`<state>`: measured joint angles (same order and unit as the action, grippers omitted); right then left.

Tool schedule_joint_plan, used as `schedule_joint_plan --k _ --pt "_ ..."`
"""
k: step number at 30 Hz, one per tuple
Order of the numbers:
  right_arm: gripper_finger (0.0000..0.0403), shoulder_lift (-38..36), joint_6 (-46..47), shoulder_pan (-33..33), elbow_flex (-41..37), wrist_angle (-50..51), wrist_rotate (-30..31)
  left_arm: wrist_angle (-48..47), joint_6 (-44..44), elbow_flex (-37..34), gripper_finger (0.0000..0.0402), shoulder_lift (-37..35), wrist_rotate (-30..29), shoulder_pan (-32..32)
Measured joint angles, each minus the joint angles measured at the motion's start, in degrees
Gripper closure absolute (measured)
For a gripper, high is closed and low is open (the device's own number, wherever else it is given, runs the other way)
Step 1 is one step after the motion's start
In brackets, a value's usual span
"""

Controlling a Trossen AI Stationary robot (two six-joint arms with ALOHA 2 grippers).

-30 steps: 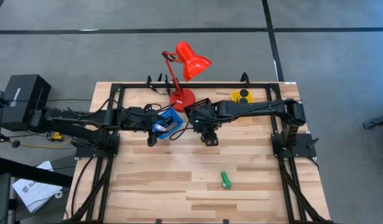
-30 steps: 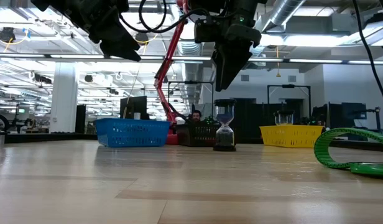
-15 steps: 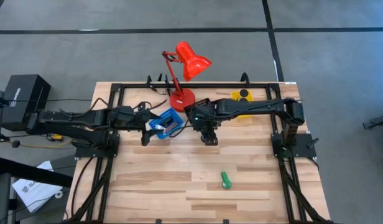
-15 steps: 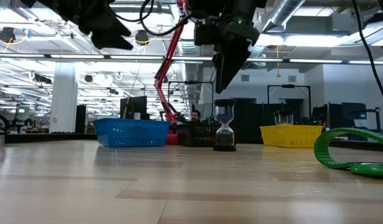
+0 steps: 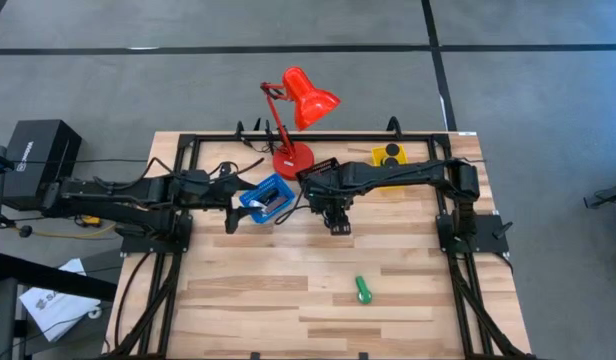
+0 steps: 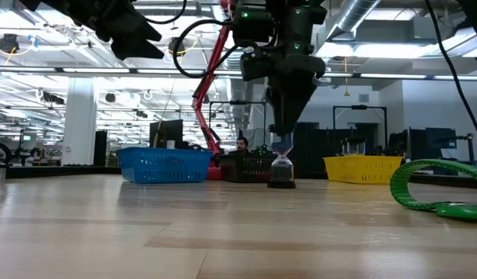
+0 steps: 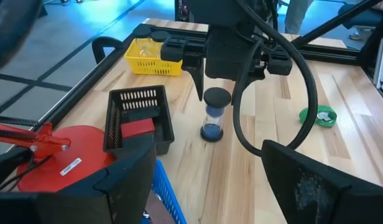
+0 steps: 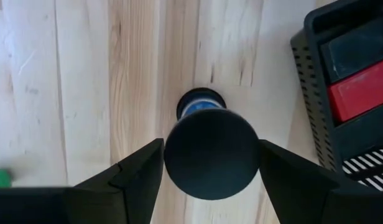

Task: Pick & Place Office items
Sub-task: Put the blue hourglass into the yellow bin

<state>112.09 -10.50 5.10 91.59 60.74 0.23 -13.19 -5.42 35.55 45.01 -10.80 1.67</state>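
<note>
Hourglass [image 8: 210,152] stands upright on the wood directly below the right gripper [image 8: 210,180], its long axis vertical and its black top cap framed between the two spread fingers [image 8: 132,174], which do not yet touch it. In the left wrist view the same timer [image 7: 215,115], blue sand in its lower bulb, sits just under the descending right gripper [image 7: 232,78]; a straight drop and a close looks like all the pick needs. The right arm is plainly the nearer one. Just beside the gripper, toward the table's back edge, the black tray [image 7: 142,118] holds a red block [image 7: 137,127] and a dark piece. Farther back on the gripper's outer side, the yellow tray [image 5: 391,156] carries two black round pieces. Across from it, the left gripper [image 5: 231,217] hangs with jaws apart and holding nothing, just beside the blue tray [image 5: 268,194], which holds a dark bar-like piece and a pale one. Well apart, toward the front of the table, a green looped band [image 5: 363,290] lies on the wood.
</note>
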Motion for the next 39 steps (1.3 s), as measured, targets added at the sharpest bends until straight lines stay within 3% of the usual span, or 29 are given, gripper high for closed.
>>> schedule_joint_plan --k 39 --pt "0.0156 0.8 0.4 0.3 0.1 -2.7 -0.2 0.8 0.0 0.0 0.0116 0.0 0.1 0.0"
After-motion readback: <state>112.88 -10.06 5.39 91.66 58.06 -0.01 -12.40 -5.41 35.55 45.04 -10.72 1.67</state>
